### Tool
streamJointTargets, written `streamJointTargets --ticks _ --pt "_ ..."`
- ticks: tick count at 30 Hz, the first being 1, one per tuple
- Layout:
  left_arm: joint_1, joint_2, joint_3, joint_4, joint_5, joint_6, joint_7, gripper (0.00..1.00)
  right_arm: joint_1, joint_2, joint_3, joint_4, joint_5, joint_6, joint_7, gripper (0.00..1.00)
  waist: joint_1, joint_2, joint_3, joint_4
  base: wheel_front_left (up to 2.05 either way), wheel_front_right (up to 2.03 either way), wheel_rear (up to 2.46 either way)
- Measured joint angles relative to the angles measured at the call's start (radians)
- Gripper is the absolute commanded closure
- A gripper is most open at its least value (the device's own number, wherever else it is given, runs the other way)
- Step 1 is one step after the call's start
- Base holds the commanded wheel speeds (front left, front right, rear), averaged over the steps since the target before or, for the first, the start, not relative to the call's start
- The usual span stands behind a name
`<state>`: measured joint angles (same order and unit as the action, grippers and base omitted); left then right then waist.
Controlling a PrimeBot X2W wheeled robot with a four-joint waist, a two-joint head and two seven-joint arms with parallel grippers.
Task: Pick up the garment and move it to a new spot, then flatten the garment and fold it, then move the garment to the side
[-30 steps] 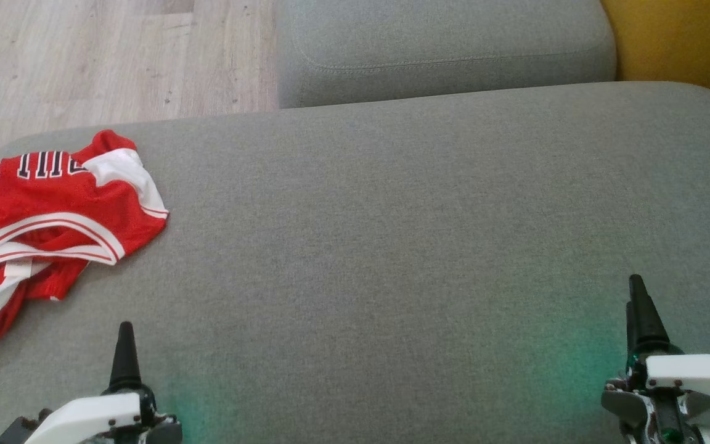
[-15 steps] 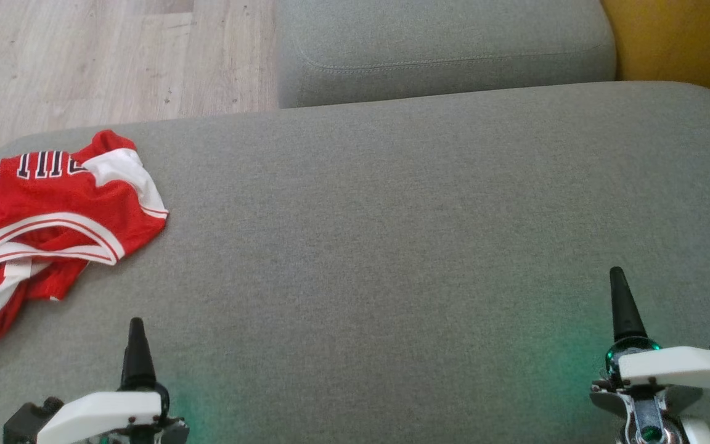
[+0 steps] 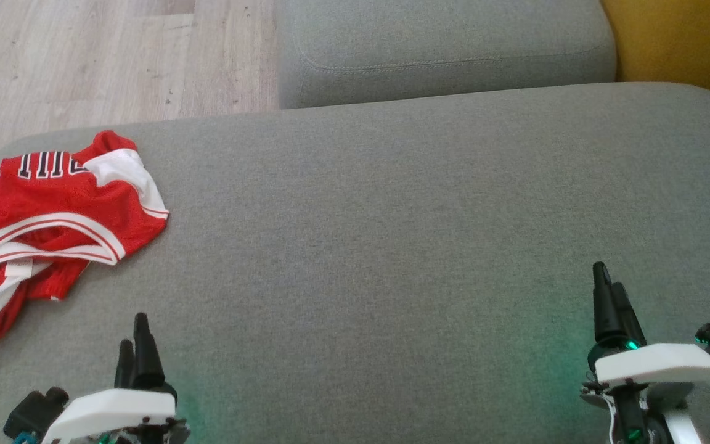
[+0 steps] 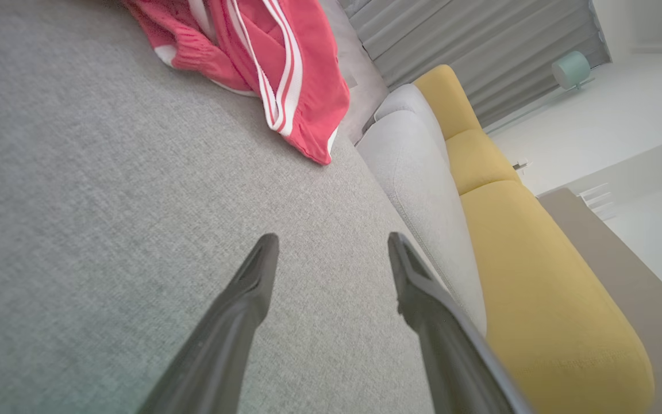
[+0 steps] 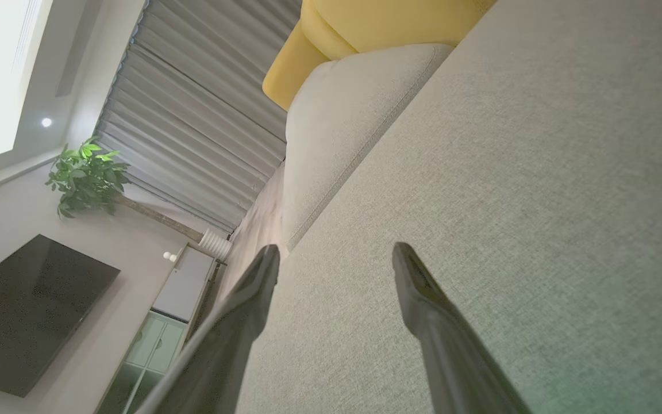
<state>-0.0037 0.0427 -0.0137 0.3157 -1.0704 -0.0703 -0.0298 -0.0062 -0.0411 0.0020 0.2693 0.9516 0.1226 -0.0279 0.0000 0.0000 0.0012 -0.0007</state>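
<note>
Right gripper (image 3: 607, 277) further inward; crumpled red garment (image 3: 53, 203)

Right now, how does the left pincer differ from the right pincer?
The left pincer lies near the red jersey, which sits ahead and to its left; the right pincer has bare grey cushion around it, far from the jersey. In the head view the right pincer's tips reach higher than the left pincer's. Both are open and hold nothing.

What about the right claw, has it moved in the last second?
Yes. The right claw has slid leftward over the grey cushion, toward the red jersey, which has stayed put near the cushion's left edge.
</note>
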Motion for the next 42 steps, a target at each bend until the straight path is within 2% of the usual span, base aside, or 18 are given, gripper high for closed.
streamJointTargets --ticks 42 --pt "0.013 0.001 -0.018 -0.013 0.536 0.009 -0.123 0.00 0.000 -0.016 0.083 0.002 -0.557 0.000 -0.123 0.00 0.0000 0.0000 -0.001 0.005 0.00 0.00 0.00"
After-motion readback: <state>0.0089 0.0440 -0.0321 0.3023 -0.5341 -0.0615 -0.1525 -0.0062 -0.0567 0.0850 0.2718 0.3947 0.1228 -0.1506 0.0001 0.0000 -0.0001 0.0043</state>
